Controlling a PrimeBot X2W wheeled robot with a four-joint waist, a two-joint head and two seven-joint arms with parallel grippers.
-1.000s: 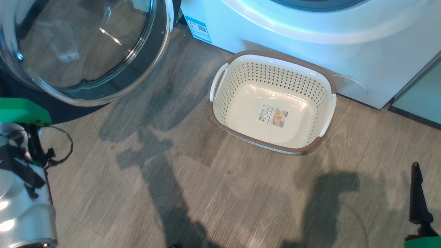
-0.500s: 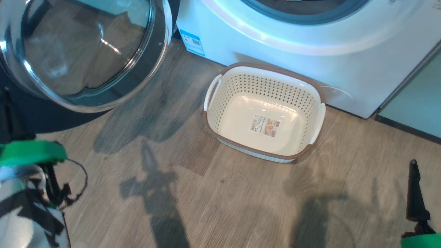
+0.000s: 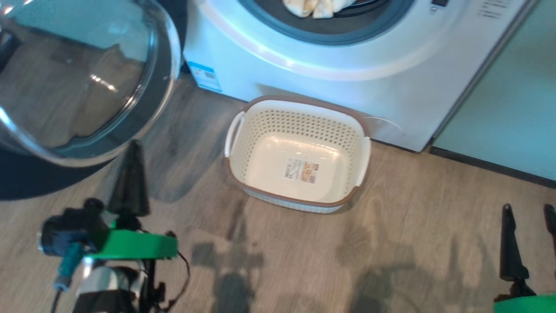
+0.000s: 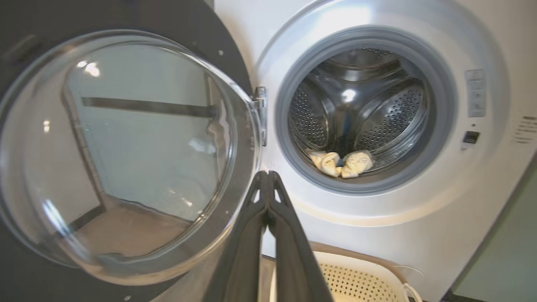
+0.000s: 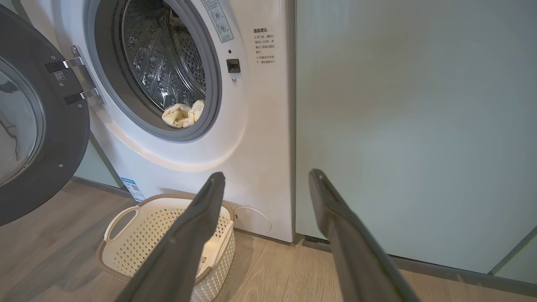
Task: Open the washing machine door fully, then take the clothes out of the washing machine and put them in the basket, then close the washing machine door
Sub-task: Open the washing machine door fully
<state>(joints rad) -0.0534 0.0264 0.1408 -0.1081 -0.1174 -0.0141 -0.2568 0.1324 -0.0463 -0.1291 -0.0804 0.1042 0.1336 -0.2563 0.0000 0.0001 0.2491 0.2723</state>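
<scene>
The washing machine door point(image 3: 78, 78) hangs wide open at the left, with a black rim and a glass bowl point(image 4: 126, 151). In the drum of the white washing machine point(image 3: 347, 87) lie the pale yellow clothes point(image 3: 315, 6), bunched at the front lip point(image 4: 342, 162) point(image 5: 182, 114). The cream basket point(image 3: 299, 126) stands on the floor against the machine's front, with only its label sticker inside. My left gripper point(image 3: 134, 145) is shut on nothing, its fingertips point(image 4: 267, 174) before the door's rim. At the lower right my right gripper point(image 3: 527, 211) hangs open above the floor, right of the basket point(image 5: 147, 226).
A pale green cabinet panel point(image 3: 512, 108) adjoins the machine's right side point(image 5: 398, 126). Wooden floor point(image 3: 391, 243) spreads in front. The open door overhangs the floor to the left of the basket. A blue label point(image 3: 204, 76) sits low on the machine.
The head camera has tilted up, bringing the drum and clothes into view. My left arm has swung in, so its shut fingers now show. Both right fingers now show.
</scene>
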